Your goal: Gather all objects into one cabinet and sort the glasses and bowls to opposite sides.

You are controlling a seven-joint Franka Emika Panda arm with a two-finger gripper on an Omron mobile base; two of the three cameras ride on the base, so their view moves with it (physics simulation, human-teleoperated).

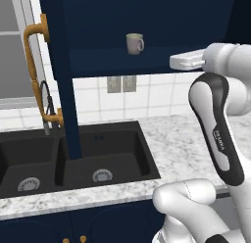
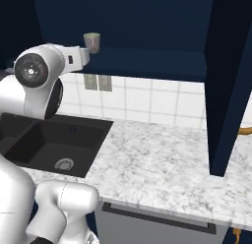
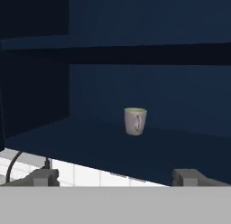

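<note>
navy cabinet [image 3: 90,142] bottom board, grey-beige mug [image 3: 135,121] upright on it, alone, handle facing the camera, well ahead of open jaws, roughly centred between them

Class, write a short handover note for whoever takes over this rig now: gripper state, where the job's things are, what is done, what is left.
Gripper: open, holding nothing, raised in front of the open cabinet and facing in.
Grey-beige mug: upright on the cabinet's bottom board, handle visible, apart from the gripper.
Door: swung open over the sink.
Done: one mug sits in the cabinet.
Left: red mug, salmon mug and bowl are not in these pictures; find them, bring them in, mugs to one side, bowl to the other.
</note>
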